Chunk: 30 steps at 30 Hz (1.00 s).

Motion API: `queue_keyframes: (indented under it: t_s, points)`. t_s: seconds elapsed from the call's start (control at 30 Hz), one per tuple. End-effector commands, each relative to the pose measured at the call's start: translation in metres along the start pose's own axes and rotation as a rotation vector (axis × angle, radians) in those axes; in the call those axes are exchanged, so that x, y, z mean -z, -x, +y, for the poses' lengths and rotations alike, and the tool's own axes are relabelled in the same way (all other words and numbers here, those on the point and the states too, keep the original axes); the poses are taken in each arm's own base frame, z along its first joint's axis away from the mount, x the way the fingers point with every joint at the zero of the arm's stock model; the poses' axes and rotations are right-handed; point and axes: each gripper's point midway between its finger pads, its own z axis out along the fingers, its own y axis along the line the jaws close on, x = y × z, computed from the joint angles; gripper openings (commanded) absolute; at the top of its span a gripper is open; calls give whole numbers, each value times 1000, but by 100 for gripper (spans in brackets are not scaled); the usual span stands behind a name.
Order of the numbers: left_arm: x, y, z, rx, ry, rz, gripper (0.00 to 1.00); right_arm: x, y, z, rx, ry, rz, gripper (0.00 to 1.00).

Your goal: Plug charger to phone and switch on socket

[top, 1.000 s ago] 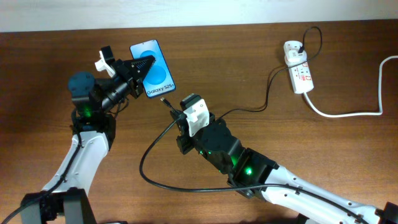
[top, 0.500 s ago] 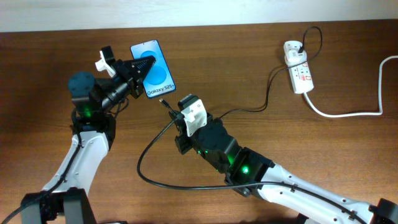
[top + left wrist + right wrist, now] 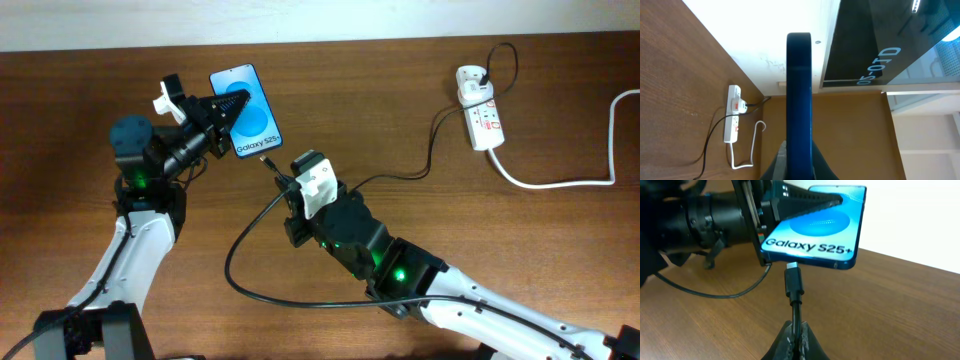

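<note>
**Overhead.** Brown wood-grain tabletop point(image 3: 400, 90). The left end effector point(image 3: 233, 104) is clamped on the phone point(image 3: 255, 125), a slim glossy rectangle with its blue screen up, toward 11 o'clock. The right end effector point(image 3: 281, 179) is pinched tight on the charger point(image 3: 267, 162), a thin black cable looping toward 6 o'clock. The socket point(image 3: 482, 120), a white oblong plastic strip, lies at 2 o'clock.

**Left wrist.** The phone is seen edge-on, a dark rounded slab between the fingers.

**Right wrist.** The blocky black plug stands upright at the phone's bottom edge. Cannot tell whether it is seated.

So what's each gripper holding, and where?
The left gripper clamps the phone across its screen and back; right gripper pinches the charger cable just behind its plug.
</note>
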Motion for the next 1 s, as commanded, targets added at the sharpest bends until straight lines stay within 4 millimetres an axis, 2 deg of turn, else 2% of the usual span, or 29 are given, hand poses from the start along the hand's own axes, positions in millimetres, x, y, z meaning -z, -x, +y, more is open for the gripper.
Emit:
queue_keyframes:
  t_s: [0.0, 0.23, 0.37, 0.53, 0.77, 0.97]
  points:
    - [4, 0, -19, -58, -35, 0, 0, 5, 11, 2, -9, 0, -28, 4]
    - [4, 0, -19, -58, -35, 0, 0, 4, 10, 1, -9, -2, -25, 4]
    - [4, 0, -19, -58, -35, 0, 0, 0, 3, 1, -4, -7, -8, 4]
    - [4, 0, -19, -58, -35, 0, 0, -1, 6, 1, -7, -8, -20, 4]
    - [4, 0, -19, -58, -35, 1, 0, -7, -3, -1, -5, -20, 0, 4]
    - [4, 0, -19, -58, -35, 4, 0, -8, 2, -2, -12, -19, -21, 4]
